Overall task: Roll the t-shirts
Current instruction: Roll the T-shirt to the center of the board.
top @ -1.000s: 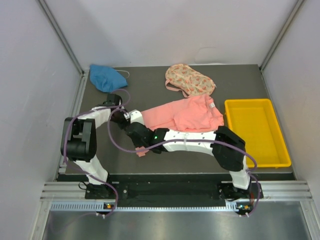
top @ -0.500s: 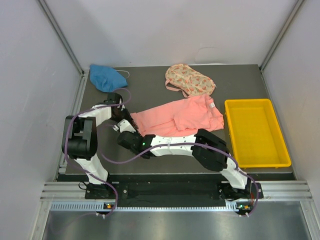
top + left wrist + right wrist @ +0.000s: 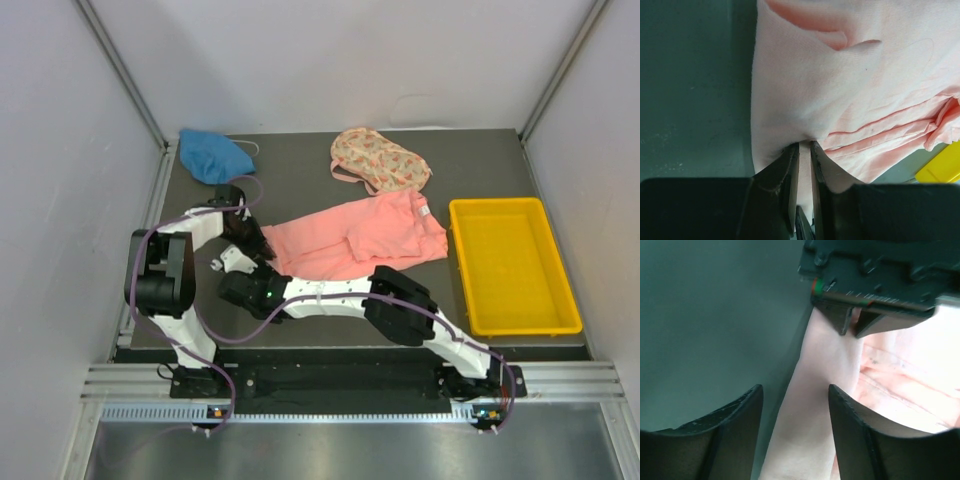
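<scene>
The salmon-pink t-shirt (image 3: 360, 235) lies spread flat in the middle of the table, with its white neck label at the right. My left gripper (image 3: 805, 146) is shut on its left edge (image 3: 258, 243), and a fold of pink cloth is pinched between the fingers. My right gripper (image 3: 795, 390) reaches across from the right to that same corner (image 3: 240, 272). It stands open, and the shirt's edge (image 3: 810, 430) lies between its fingers. A blue t-shirt (image 3: 212, 155) is bunched at the back left. A floral one (image 3: 380, 160) is heaped at the back centre.
A yellow tray (image 3: 512, 300) sits at the right side of the table. Grey walls close in the left, right and back. The right arm's links (image 3: 400, 300) stretch along the front of the pink shirt.
My right arm has swung left along the shirt's front edge while its jaws widened, coming down to the pink cloth. The left gripper kept its hold.
</scene>
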